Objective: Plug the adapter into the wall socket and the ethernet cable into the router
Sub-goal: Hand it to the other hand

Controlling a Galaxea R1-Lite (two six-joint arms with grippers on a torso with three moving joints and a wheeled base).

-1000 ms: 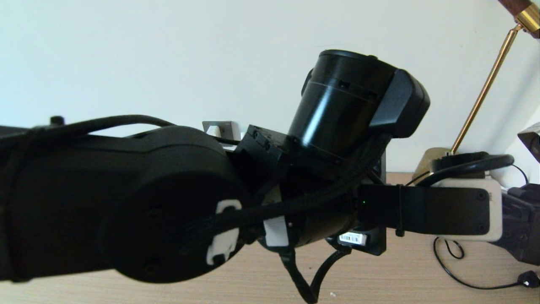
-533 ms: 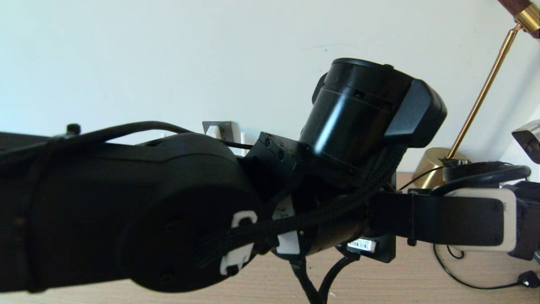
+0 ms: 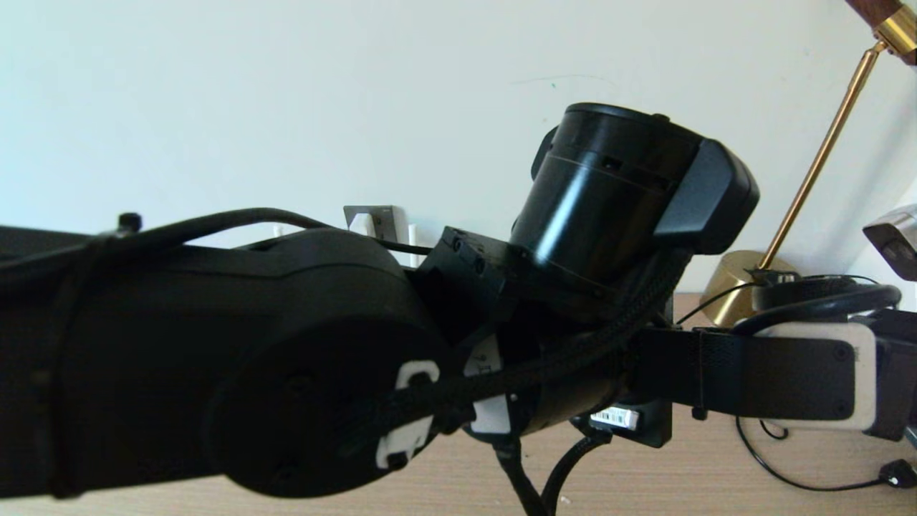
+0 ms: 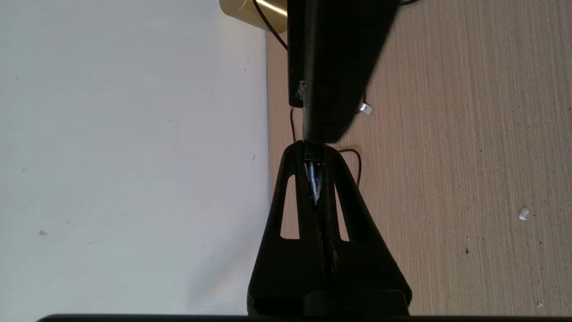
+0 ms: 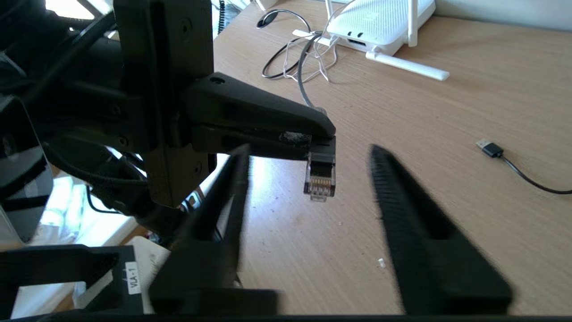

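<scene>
The ethernet cable (image 5: 319,172) is what I am watching: its clear-tipped plug hangs pins-down in the air above the bench (image 5: 447,134), pinched at its black boot by my left end effector (image 5: 313,138), whose fingers are pressed tight together on it. From the left wrist camera I see those same fingers closed to a sliver, with only a glint of the plug (image 4: 314,179) between them. My right end effector (image 5: 308,192) sits just below and around the plug with its two fingers spread wide, one on each side and touching nothing, so I read this as a handover or regrasp being set up, not yet made. The router (image 5: 380,22) lies well apart at the far side of the bench, antennas splayed, one lying flat, with a tangle of white and black cords beside its port edge; I cannot tell whether anything is seated in those ports. In the head view a grey plate (image 3: 372,218) that may be the wall socket peeks over my left arm with something white against it, perhaps the adapter, but the arm hides too much for me to call that step done. As I judge it, the cable step is only at the carrying stage: the plug must yet reach the router and go in. A loose black USB lead (image 5: 491,148) lies aside, no part of this job.
</scene>
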